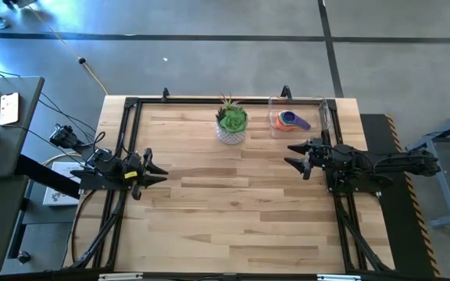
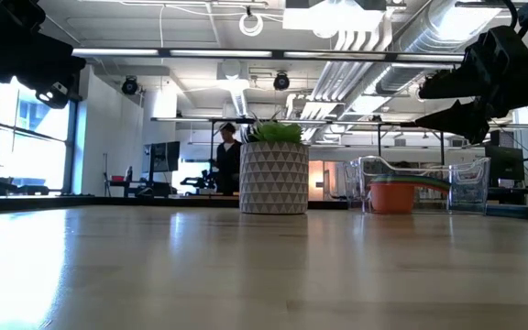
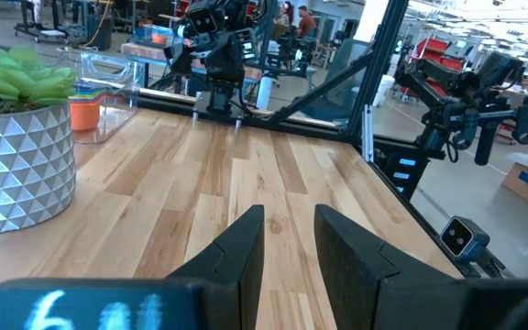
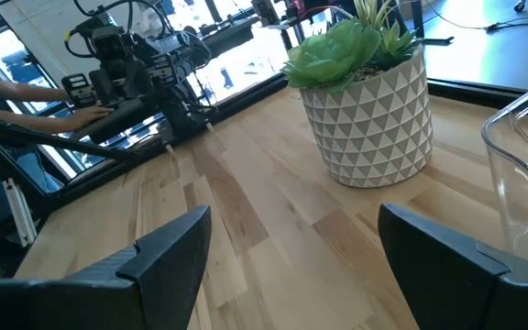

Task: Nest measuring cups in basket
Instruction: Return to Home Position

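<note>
Pale wooden tabletop (image 1: 233, 211) on a grey concrete floor (image 1: 209, 62): plant pot (image 1: 231, 125), basket (image 1: 325, 117) holding measuring cups (image 1: 289, 120); left pincer (image 1: 158, 168) slightly parted, right pincer (image 1: 289, 154) wide, both empty.

Strip lights (image 2: 273, 52) overhead give bright, even light with only a soft shadow under the white pot (image 2: 273, 179), while left of the pot the windows (image 2: 26, 137) glare white and throw a pale sheen across the surface (image 2: 53, 266).

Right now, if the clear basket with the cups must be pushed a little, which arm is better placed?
Probably the right. The right gripper, open, hangs close to the basket holding the measuring cups. The left gripper sits across the table, with the plant pot roughly between it and the basket.
</note>
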Controlling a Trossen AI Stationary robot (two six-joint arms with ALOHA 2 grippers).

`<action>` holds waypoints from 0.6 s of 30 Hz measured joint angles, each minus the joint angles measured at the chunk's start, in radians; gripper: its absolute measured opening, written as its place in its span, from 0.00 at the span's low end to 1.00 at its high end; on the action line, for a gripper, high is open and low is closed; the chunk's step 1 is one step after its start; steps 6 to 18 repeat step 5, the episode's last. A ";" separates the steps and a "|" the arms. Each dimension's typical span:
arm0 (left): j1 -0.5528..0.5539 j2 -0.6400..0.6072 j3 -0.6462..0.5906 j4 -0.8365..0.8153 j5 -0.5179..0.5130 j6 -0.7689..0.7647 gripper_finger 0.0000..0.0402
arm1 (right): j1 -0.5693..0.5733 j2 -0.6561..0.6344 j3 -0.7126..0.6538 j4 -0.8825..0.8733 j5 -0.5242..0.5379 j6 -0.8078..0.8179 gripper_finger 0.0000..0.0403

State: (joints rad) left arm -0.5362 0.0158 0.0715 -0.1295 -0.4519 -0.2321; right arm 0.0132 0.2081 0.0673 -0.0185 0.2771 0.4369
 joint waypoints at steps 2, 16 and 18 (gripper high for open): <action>0.000 0.000 0.000 0.000 0.000 0.000 0.22 | 0.000 0.000 0.000 0.000 0.000 0.000 0.76; 0.000 0.000 0.000 0.000 0.000 0.000 0.22 | 0.000 0.000 0.000 0.000 0.000 0.000 0.76; 0.000 0.000 0.000 0.000 0.000 0.000 0.22 | 0.000 0.000 0.000 0.000 0.000 0.000 0.76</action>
